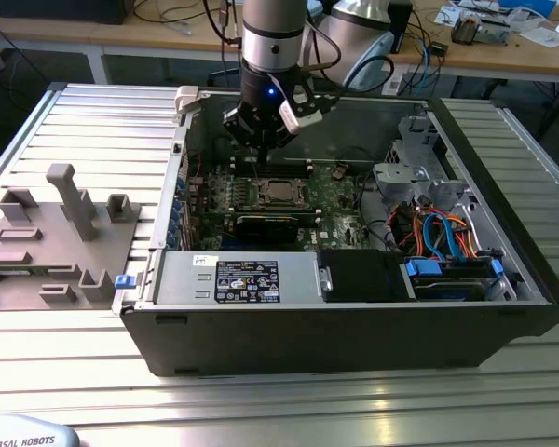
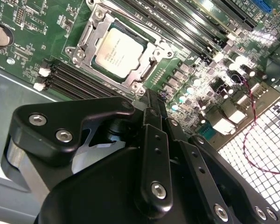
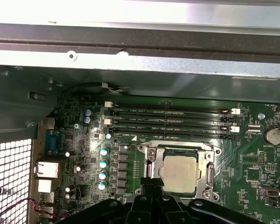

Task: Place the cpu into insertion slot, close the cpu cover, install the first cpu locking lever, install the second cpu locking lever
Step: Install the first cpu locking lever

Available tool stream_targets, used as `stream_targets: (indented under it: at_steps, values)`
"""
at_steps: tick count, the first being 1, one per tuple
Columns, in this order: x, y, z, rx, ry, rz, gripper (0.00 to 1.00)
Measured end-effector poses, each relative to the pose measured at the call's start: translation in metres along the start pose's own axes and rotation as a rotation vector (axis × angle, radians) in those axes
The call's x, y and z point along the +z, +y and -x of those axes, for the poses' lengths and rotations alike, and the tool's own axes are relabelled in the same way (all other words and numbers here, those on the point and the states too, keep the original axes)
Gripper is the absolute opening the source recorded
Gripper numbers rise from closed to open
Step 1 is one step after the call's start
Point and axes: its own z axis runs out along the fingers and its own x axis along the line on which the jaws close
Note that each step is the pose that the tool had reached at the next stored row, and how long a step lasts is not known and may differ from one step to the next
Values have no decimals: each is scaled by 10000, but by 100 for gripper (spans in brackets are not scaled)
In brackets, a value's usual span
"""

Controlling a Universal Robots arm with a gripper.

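Cpu [image 2: 118, 52], a flat square silver-grey chip, sits in its socket under the thin silvery frame cover [image 2: 84, 44], just beyond the black fingers [image 2: 151, 105], seemingly pressed together empty; pushing levers needs steady downward contact.

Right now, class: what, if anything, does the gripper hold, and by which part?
Nothing is held. The gripper has its fingers together and empty beside the socket, while the cpu lies in the socket with the cpu cover down around it.
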Motion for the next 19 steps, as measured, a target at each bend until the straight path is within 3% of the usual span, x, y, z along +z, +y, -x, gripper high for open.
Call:
stream_targets:
  at_steps: [19]
  values:
    - [21,8,-186,0,0,0,11]
